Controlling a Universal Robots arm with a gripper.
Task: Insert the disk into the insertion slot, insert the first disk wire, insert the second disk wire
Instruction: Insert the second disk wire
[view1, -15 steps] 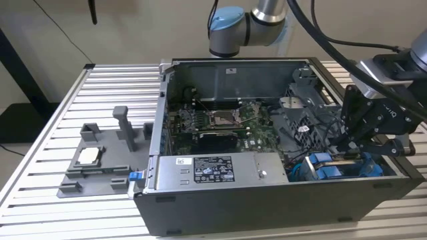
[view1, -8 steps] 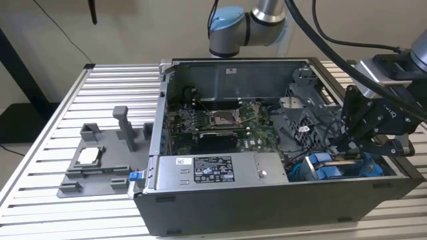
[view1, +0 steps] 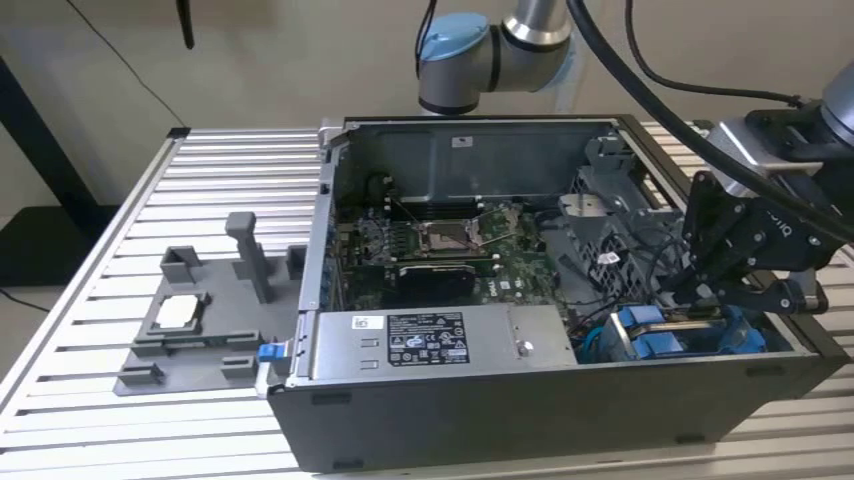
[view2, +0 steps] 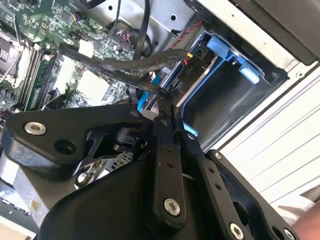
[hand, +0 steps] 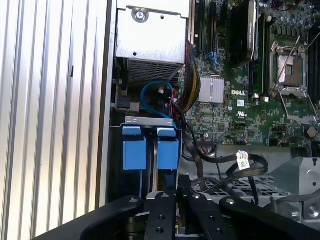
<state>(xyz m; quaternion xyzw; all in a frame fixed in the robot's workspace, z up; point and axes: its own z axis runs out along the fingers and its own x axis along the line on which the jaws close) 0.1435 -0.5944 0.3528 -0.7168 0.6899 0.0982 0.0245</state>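
While the silver-grey hard drive in its bright blue plastic carrier bracket (view1: 678, 338) is sitting on edge in the narrow grey metal drive bay (hand: 149, 120), at about five o'clock in the open dark grey computer case (view1: 534, 420) as the exterior view shows it, the black two-fingered gripper (view1: 694, 295) is hanging just above it, at roughly twelve to one o'clock from the carrier. By my judgement the drive is looking seated, its blue tabs standing proud of the bay. Its upper edge is running roughly nine to three o'clock in that view, and the gripper is pointing down toward about the middle of it.

The jaws are drawn almost together, with only a sliver showing between them. A black flat cable (view2: 131, 63) is ending right at the tips in the second wrist view, but whether it is being pinched I cannot tell. More black cables (hand: 235, 162) are looping between bay and green motherboard (hand: 250, 107).

Further out, at nine o'clock from the drive, a silver box with a black-and-white label (view1: 427, 345) is lying along the case's near wall, all resting on a ribbed aluminium table (view1: 80, 330).
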